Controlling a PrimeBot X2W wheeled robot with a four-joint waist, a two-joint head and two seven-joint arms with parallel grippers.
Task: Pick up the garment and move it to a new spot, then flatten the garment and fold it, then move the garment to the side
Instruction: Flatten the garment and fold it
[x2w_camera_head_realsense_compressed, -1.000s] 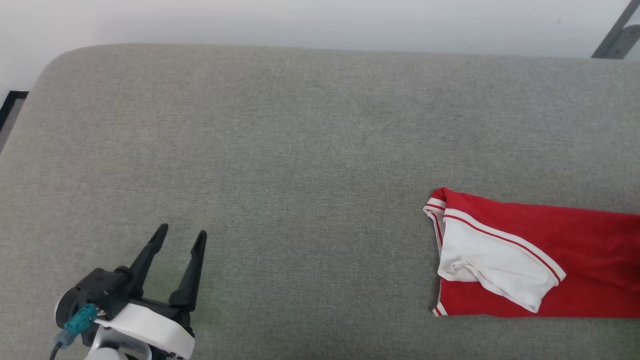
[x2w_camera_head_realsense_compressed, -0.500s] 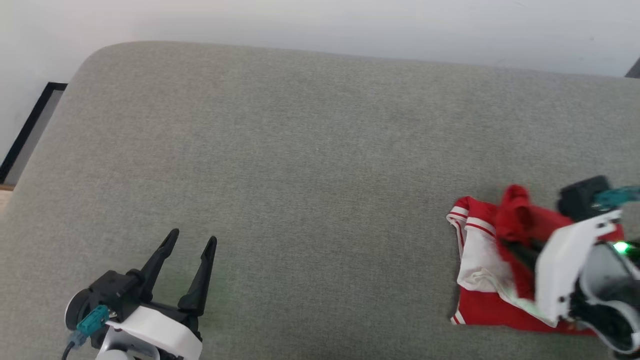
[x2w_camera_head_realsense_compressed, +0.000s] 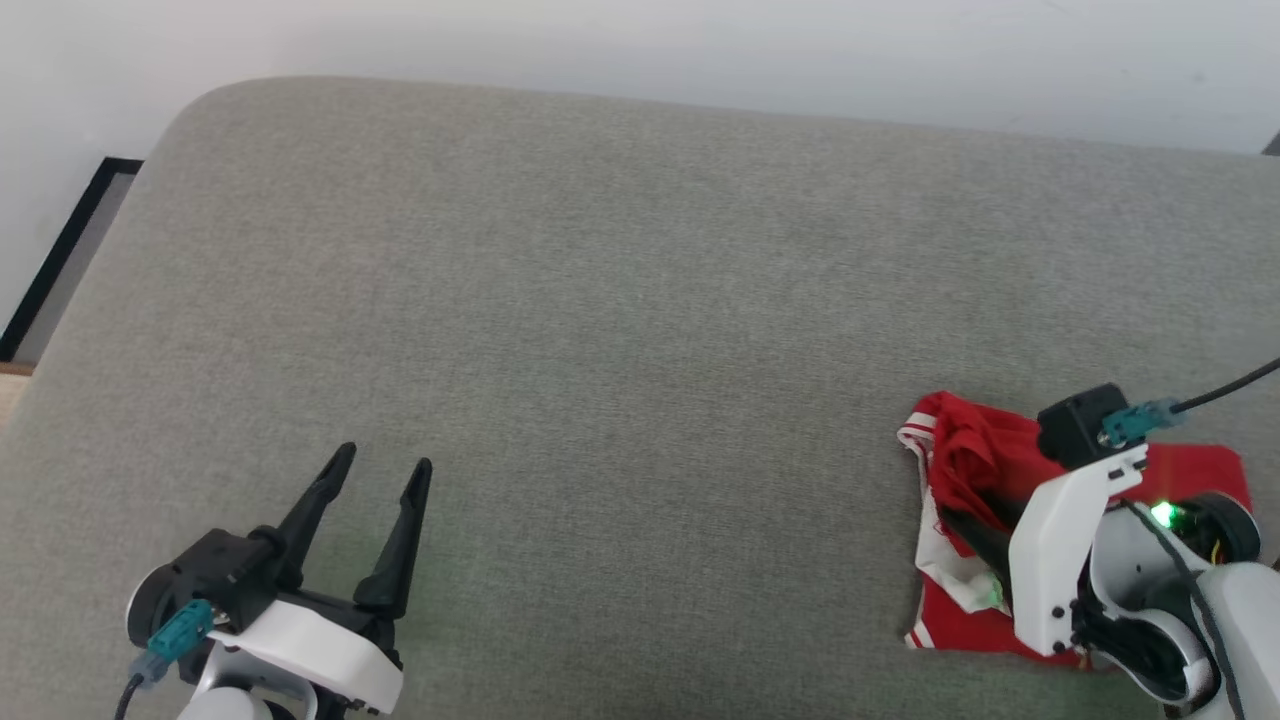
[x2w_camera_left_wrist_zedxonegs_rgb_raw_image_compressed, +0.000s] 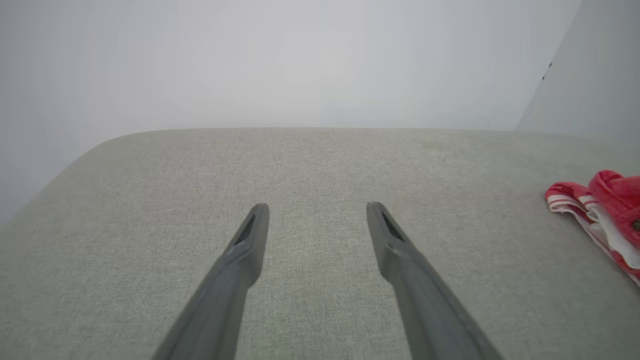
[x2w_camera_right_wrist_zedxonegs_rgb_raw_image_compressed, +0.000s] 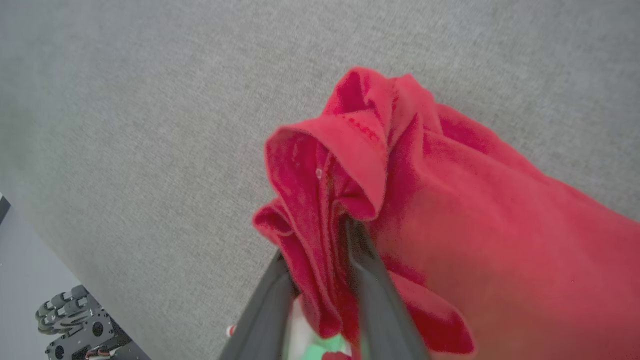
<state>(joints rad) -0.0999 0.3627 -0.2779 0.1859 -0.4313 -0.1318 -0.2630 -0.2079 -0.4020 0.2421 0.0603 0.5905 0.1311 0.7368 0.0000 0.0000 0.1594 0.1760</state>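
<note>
Red cloth of the garment (x2w_camera_right_wrist_zedxonegs_rgb_raw_image_compressed: 475, 200) is bunched between the fingers of the right gripper (x2w_camera_right_wrist_zedxonegs_rgb_raw_image_compressed: 316, 242), which are clamped on a raised fold. The rest of the garment lies folded under and beside that gripper on the grey cushion (x2w_camera_head_realsense_compressed: 600, 300). Left gripper (x2w_camera_head_realsense_compressed: 385, 460) is over the bare cushion with its fingers spread and nothing between them. The garment is well off to its right.
</note>
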